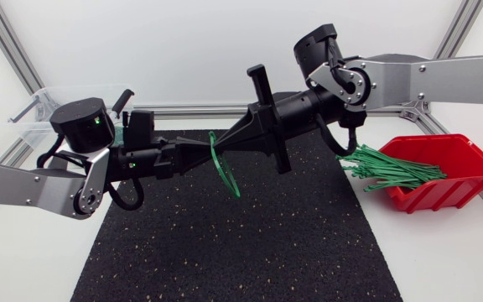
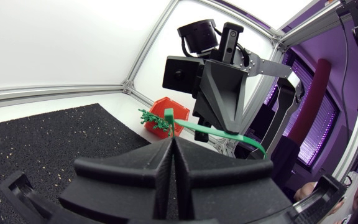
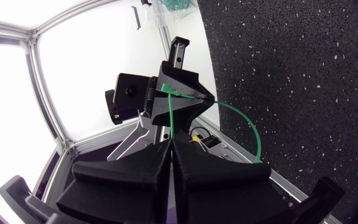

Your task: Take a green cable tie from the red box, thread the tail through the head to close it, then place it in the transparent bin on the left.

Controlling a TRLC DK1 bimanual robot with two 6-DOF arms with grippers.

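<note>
Green cable tie (image 2: 216,131) loops between left jaws and right jaws, both pinched closed on it; black mat (image 1: 250,252) beneath, on the white tabletop (image 1: 451,260).

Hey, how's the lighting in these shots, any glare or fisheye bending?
Head view: soft, even light, with only faint shadows on the black mat. Left wrist view: the fisheye curves the mat's edge, and the green cable tie stands out plainly. Right wrist view: the white background glares bright.
</note>
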